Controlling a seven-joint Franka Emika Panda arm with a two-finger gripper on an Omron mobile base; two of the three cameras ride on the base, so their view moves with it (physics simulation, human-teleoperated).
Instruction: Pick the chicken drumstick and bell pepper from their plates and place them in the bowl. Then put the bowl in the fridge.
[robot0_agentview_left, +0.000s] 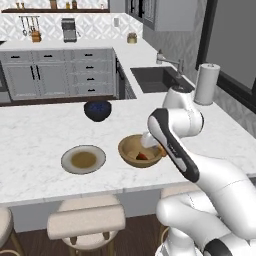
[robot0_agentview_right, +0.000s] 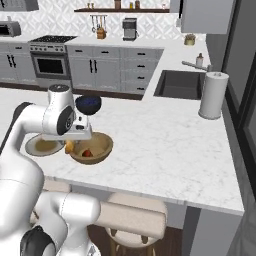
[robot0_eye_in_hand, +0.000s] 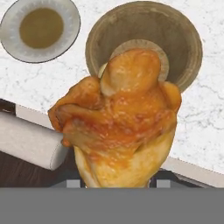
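chicken drumstick (robot0_eye_in_hand: 120, 122) clamped in gripper (robot0_eye_in_hand: 118, 183) near bowl (robot0_agentview_left: 131, 148) on marble counter (robot0_agentview_left: 40, 135).

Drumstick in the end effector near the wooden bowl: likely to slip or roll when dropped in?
The drumstick looks glossy and lumpy, so it may shift between the fingers. It looks stiff, not floppy. Its rounded, uneven shape probably tumbles briefly, but the bowl has raised walls and should keep it in, next to the pepper.
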